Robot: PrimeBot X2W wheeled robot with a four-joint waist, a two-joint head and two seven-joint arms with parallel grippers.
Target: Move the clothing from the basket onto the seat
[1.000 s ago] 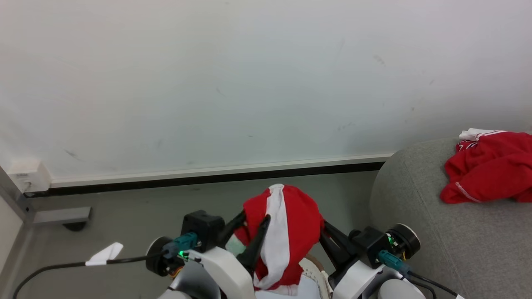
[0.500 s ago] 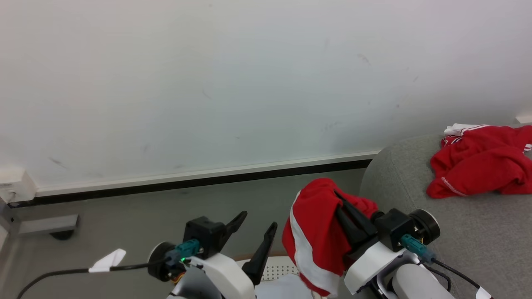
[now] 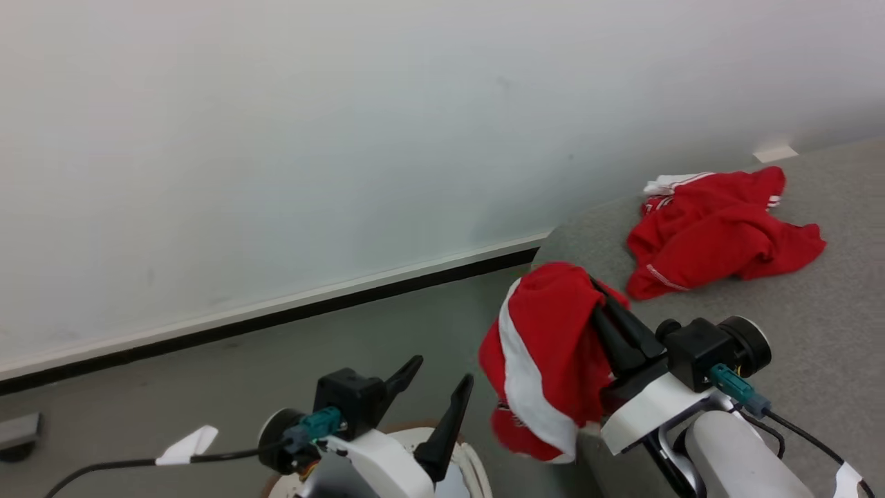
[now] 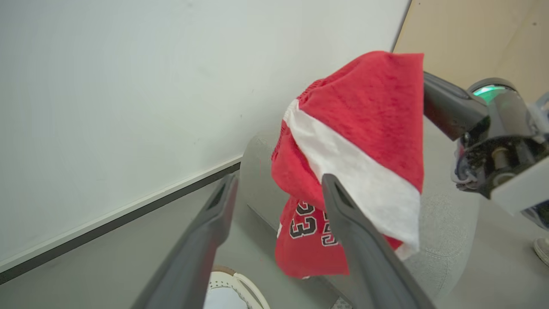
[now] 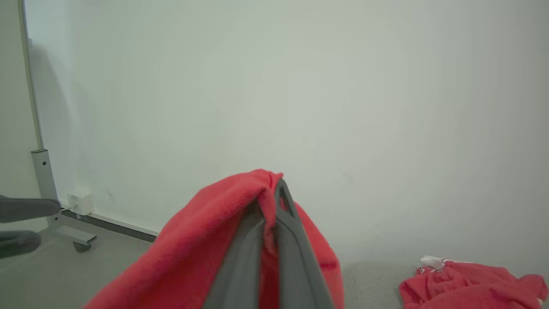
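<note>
Red garment (image 3: 546, 360) pinched in your right gripper (image 3: 597, 286); seat (image 3: 795, 332) lies ahead-right of those jaws. Left gripper (image 3: 441, 369) gapes empty.

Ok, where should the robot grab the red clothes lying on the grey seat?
Probably the bunched-up hump in the middle of the red clothes, coming straight down from above. They lie crumpled on the grey seat, edges hugging the cushion, while the raised folds give the jaws something to pinch.
</note>
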